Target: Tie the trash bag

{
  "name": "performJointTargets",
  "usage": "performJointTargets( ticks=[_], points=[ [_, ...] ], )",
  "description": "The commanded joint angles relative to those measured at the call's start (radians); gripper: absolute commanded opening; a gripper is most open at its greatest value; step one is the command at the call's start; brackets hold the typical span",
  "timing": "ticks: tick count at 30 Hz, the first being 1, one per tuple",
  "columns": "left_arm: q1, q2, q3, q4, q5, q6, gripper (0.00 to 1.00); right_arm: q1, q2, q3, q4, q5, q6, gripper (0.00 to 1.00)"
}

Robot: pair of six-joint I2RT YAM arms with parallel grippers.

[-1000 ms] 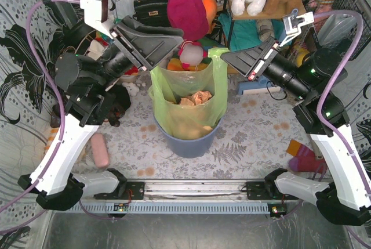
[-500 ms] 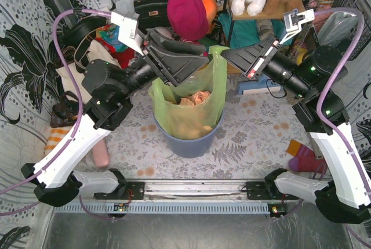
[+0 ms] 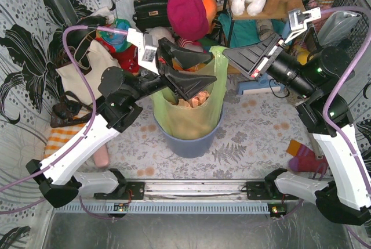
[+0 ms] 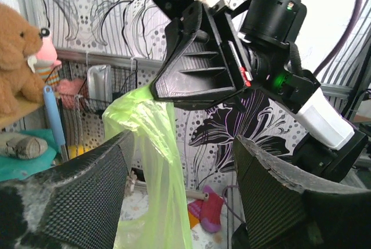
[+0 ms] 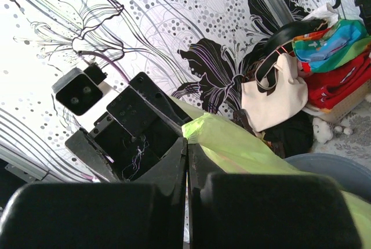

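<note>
From the top camera I see the trash bag [image 3: 197,115] sitting in the round blue-grey bin [image 3: 191,141] at the middle of the table [image 3: 255,121]. Its lime-green film stands up above the rim, and brownish waste [image 3: 194,99] shows inside. The left gripper [image 3: 206,78] reaches over the bag's open mouth from the left with its jaws spread wide. I can't make out any plastic caught between them. The right gripper [image 3: 227,56] comes in from the right with its tip at the bag's raised upper right corner, its jaws pressed together. A cream tote bag [image 3: 81,75] leans against the left wall, well apart from the bin.

On the left wrist camera, my own two fingers [image 4: 75,197] stand far apart. A strip of the bag [image 4: 151,173] hangs down just beside the left one, without being clamped. The strip runs up to the tip of the right gripper [image 4: 156,89], which has it pinched.

On the right wrist camera, the two fingers meet with only a thin seam between them at the tip [image 5: 186,147]. The green film [image 5: 232,144] stretches away from there towards the bin's rim [image 5: 336,170]. The left gripper [image 5: 136,136] faces me just beyond, jaws gaping.
</note>
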Motion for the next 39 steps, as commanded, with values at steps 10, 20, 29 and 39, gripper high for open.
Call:
performJointTargets(
  ticks=[10,20,29,39],
  points=[
    [-0.004,0.073,0.043,0.149,0.028,0.155,0.81,0.002,-0.033,0.018,0.034,-0.036,0.02,0.0],
    [-0.004,0.111,0.034,0.2,-0.064,0.183,0.83,0.002,-0.05,0.0,0.026,-0.034,0.018,0.0],
    [-0.004,0.132,0.056,0.234,-0.022,0.18,0.83,0.002,-0.047,-0.022,0.031,-0.053,0.025,0.0],
    [-0.002,0.183,0.092,0.217,0.042,0.152,0.73,0.003,-0.036,-0.046,0.078,-0.095,0.055,0.0]
  ],
)
